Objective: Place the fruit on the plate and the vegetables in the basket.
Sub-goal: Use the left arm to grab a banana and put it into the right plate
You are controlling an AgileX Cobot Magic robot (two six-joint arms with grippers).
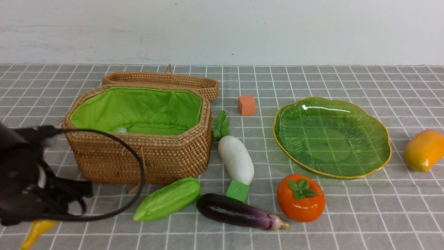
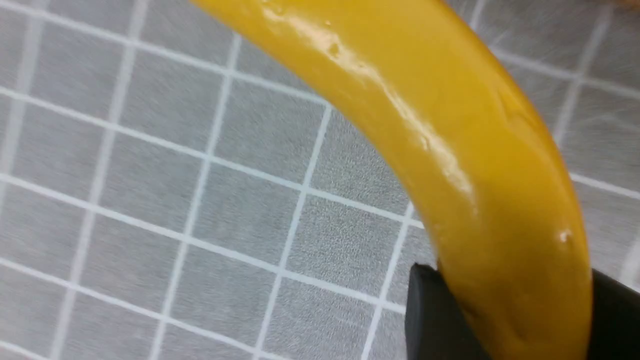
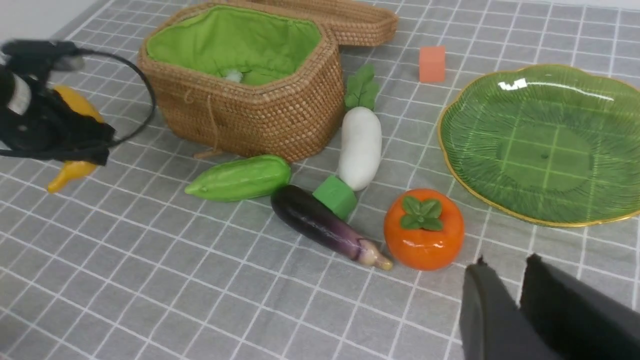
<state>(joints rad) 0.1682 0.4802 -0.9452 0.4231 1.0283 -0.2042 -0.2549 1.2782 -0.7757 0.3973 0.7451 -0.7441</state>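
My left gripper (image 2: 515,320) is shut on the yellow banana (image 2: 450,150), low over the cloth at the front left (image 1: 36,231), in front of the wicker basket (image 1: 145,159). The white radish (image 1: 236,159), green gourd (image 1: 168,199) and purple eggplant (image 1: 236,211) lie right of and in front of the basket. The persimmon (image 1: 300,198) sits in front of the green plate (image 1: 333,139), and the mango (image 1: 424,150) lies to the plate's right. My right gripper (image 3: 506,262) is shut and empty, high over the table.
An orange cube (image 1: 246,105) sits behind the radish and a green cube (image 1: 238,190) touches its near end. The basket lid (image 1: 163,80) lies open behind the basket. A small white thing (image 1: 121,130) lies inside the basket. A black cable (image 1: 135,163) loops off my left arm.
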